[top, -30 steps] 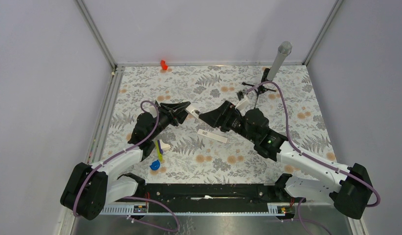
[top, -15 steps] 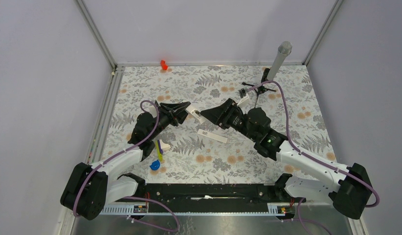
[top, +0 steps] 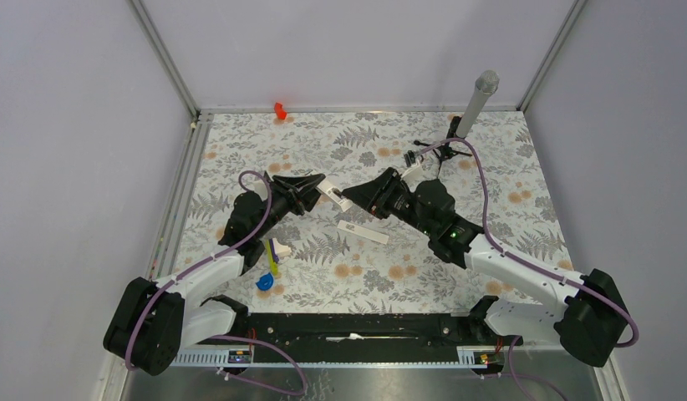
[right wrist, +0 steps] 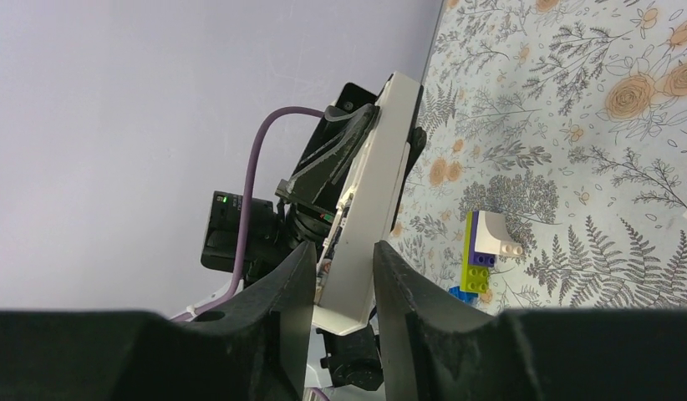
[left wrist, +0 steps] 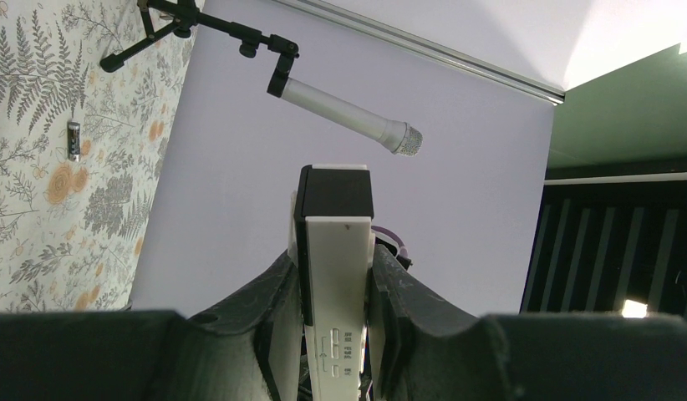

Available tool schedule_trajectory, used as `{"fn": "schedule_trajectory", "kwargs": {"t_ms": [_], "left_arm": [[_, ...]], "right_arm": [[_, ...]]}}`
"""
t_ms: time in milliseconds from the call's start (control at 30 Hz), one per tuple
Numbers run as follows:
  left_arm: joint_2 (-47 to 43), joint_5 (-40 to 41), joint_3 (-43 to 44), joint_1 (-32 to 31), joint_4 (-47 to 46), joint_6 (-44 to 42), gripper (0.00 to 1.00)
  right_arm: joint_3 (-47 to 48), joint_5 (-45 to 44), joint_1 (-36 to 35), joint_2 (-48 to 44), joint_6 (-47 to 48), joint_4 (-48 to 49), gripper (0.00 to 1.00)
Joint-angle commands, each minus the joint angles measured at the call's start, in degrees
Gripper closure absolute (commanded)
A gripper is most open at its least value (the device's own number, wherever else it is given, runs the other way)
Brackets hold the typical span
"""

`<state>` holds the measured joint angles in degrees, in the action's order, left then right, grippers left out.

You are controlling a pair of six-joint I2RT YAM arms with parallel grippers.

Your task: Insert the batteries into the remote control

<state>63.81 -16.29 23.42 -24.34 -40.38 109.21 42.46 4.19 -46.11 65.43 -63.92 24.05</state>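
Observation:
My left gripper (top: 320, 185) (left wrist: 336, 280) is shut on the remote control (top: 333, 197) (left wrist: 337, 251), a slim white bar with a dark end and small grey marks, and holds it off the table. My right gripper (top: 352, 200) (right wrist: 343, 280) is open. Its fingers stand on either side of the remote's free end (right wrist: 357, 251), with a thin gap on the left side. One small dark battery (left wrist: 73, 140) lies on the floral table, far from both grippers. The other battery is not in view.
A white flat strip (top: 363, 231) with grey marks lies on the table just in front of the grippers. A yellow-white-blue toy cluster (top: 272, 259) (right wrist: 486, 246) sits near the left arm. A microphone on a stand (top: 478, 98) (left wrist: 348, 117) is at the back right. A red piece (top: 279, 109) is at the back edge.
My right gripper has moved left and slightly back, from just short of the remote to straddling its free end. The left gripper and the remote have stayed still.

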Motion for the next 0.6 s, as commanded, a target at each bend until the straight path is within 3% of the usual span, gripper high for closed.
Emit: {"fn": "schedule_trajectory", "kwargs": {"t_ms": [0, 267, 467, 567], "left_arm": [[-0.5, -0.8, 2.4, -0.2, -6.3, -0.8, 1.0], [-1.2, -1.2, 4.2, -0.2, -8.0, -5.6, 1.0], [-2.6, -0.8, 5.1, -0.2, -5.2, -10.6, 1.0], [-2.4, -1.4, 5.2, -0.1, -4.9, -13.2, 1.0]], "right_arm": [[0.8, 0.2, 0.5, 1.1, -0.5, 0.0, 0.64], [5.1, -1.6, 0.5, 3.4, 3.1, -11.9, 0.76], [7.7, 0.1, 0.5, 5.1, 11.7, -16.3, 0.75], [7.8, -0.9, 0.6, 4.0, 13.1, -17.7, 0.65]]}}
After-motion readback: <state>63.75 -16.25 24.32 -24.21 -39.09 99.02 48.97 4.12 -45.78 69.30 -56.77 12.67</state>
